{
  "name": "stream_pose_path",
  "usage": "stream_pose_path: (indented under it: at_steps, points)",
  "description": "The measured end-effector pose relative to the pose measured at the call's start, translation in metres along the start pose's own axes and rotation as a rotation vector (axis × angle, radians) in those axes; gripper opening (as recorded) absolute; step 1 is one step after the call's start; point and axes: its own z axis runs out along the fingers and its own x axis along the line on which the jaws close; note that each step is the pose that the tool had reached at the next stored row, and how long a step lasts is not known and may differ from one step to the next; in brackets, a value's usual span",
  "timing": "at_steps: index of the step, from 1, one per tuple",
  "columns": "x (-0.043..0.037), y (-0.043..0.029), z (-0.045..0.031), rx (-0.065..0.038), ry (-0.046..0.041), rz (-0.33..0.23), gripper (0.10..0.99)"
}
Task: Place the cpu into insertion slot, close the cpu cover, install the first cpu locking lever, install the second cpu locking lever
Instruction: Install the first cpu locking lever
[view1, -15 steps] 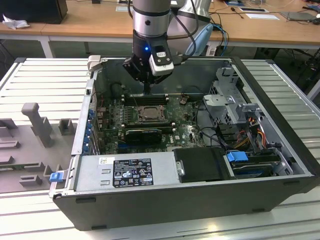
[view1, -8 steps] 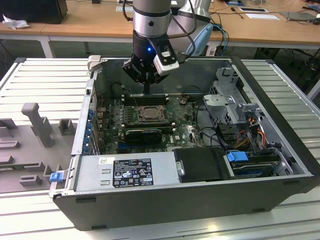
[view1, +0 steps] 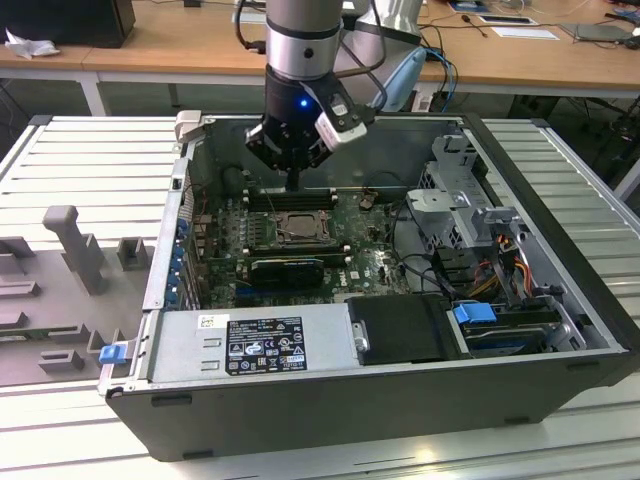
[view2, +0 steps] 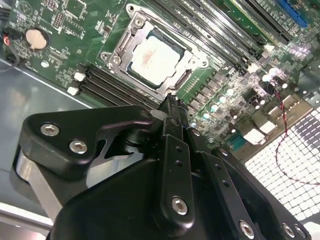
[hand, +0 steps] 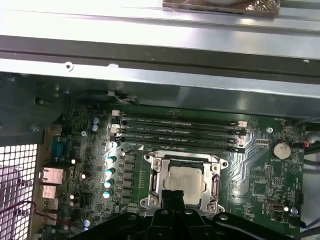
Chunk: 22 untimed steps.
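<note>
Your gripper (view2: 172, 107) hovers just above the insertion slot (view2: 131, 31), jaws pressed together and holding nothing. The cpu (view2: 152, 57) sits in it, the cpu cover (hand: 156, 186) framing it.

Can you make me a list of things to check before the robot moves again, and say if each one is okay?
1. Chip sits in its socket: ok, it lies flat inside the metal rim in both wrist views.
2. Metal cover frame down around the chip: ok, it looks closed.
3. Locking levers latched: cannot tell.
4. Gripper empty: ok, the fingers look closed together with nothing between them.
5. Gripper near the socket: ok, its tip hangs just at the socket's edge in the second wrist view.
6. Memory sticks clear of the gripper: ok, they lie beside the socket, apart from it.
</note>
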Motion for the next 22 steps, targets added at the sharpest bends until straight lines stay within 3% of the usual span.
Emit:
stream_pose_path:
  at_steps: [9, 15, 17, 22]
  points:
    - [0.0195, 0.0016, 0.0021, 0.001, -0.0045, -0.004, 0.106]
    - [0.0398, 0.0034, 0.0037, 0.001, -0.0095, -0.004, 0.106]
    - [0.0431, 0.0037, 0.0049, 0.001, -0.0099, -0.005, 0.106]
    - [0.0508, 0.0089, 0.0152, 0.001, -0.0102, -0.019, 0.106]
